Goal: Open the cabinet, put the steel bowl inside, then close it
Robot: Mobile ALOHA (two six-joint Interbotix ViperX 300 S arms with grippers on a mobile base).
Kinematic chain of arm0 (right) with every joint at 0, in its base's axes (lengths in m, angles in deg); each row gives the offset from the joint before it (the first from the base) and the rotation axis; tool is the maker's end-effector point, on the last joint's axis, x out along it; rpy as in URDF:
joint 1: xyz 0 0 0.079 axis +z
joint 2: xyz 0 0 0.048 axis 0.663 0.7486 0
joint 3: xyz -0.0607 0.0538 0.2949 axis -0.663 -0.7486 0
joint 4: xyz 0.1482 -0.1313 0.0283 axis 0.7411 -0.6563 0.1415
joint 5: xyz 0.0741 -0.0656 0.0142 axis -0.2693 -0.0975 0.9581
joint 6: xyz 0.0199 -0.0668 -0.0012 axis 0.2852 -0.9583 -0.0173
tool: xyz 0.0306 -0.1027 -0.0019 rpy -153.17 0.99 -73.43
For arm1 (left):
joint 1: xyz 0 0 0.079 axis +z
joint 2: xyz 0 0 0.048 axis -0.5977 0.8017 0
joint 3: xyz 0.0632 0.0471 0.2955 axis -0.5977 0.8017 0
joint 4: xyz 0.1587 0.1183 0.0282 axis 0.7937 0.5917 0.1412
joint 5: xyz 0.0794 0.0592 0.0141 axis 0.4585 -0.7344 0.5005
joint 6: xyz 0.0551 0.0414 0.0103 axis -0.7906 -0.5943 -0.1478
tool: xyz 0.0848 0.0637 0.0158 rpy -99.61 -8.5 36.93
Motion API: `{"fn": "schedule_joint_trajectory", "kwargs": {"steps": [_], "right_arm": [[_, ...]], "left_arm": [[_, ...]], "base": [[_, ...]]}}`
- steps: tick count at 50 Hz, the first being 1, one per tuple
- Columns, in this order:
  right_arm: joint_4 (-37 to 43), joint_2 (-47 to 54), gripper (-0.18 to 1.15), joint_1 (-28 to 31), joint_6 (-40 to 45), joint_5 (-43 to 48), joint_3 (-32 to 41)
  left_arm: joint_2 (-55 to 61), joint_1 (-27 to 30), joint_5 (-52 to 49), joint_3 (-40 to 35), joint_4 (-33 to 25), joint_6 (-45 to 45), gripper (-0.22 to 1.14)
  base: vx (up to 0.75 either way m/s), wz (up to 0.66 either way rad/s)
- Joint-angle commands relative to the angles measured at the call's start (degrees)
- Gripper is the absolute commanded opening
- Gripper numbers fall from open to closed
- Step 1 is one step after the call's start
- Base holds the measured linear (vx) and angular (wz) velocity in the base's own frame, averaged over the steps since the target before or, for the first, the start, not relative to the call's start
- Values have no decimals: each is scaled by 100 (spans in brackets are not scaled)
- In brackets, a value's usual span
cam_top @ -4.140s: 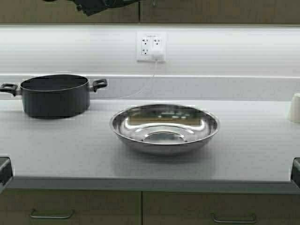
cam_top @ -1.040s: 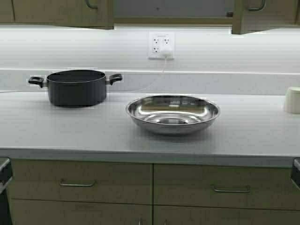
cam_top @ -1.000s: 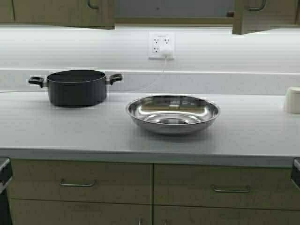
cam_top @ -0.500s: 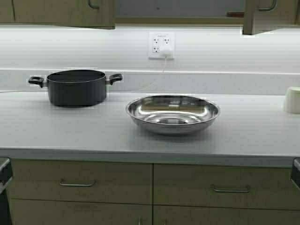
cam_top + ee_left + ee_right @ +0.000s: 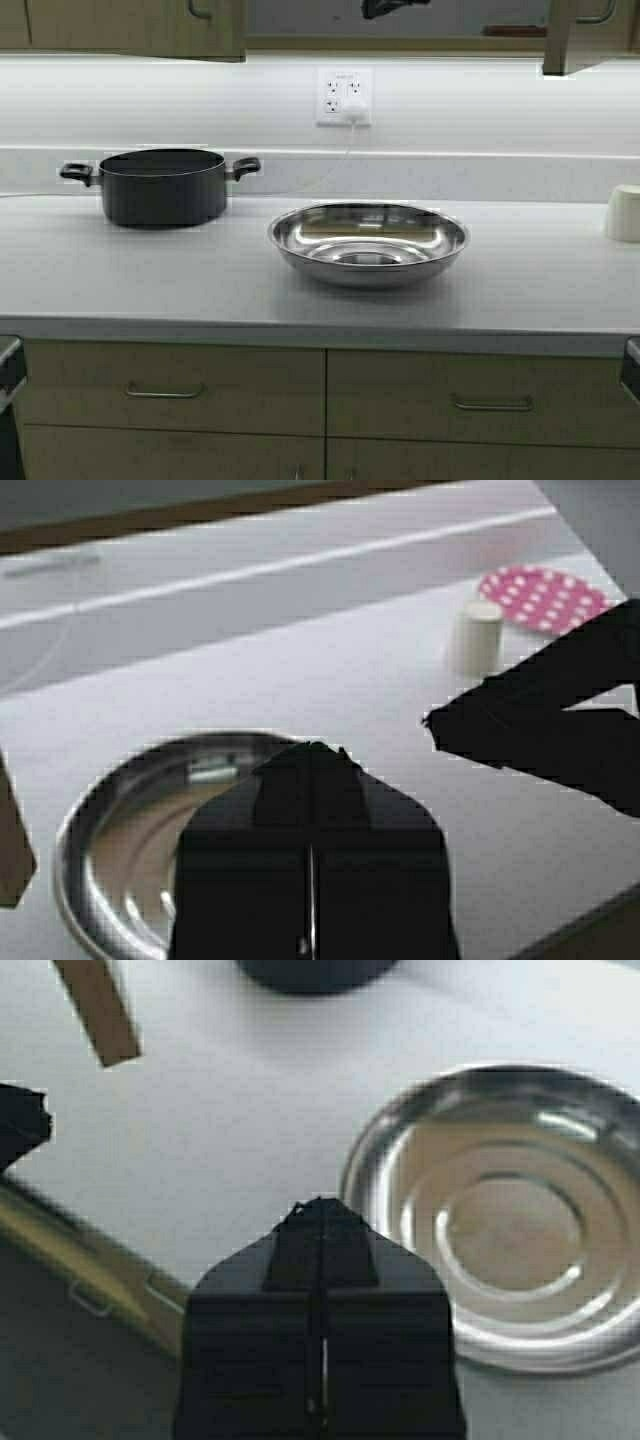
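Already swung open, both cabinet doors, flat tan-olive with slim bar handles, dark interior showing between. Below, resting untouched mid-countertop: steel bowl, wide, shallow, mirror-bright, thin rolled rim, well apart from matte black pot. Hovered high above it, left gripper and right gripper, fingers pressed together, holding nothing. Judged at the opening's end; next called for, spreading fingers and descending to the rim.
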Motion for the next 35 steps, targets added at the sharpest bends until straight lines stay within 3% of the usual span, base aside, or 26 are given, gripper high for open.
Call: {"fn": "schedule_joint_trajectory", "kwargs": {"steps": [1,18,35], "right_arm": [[-18,-105,8,-193,0,18,-26],[-18,-404,8,-633,-9,9,-404],[-26,-624,8,-932,-26,0,-633]], "left_arm": [[404,-18,53,-633,97,18,3],[1898,9,26,-2268,237,18,3],[2856,712,-413,-3349,308,202,3]], "base": [[0,0],[0,0],[0,0]]}}
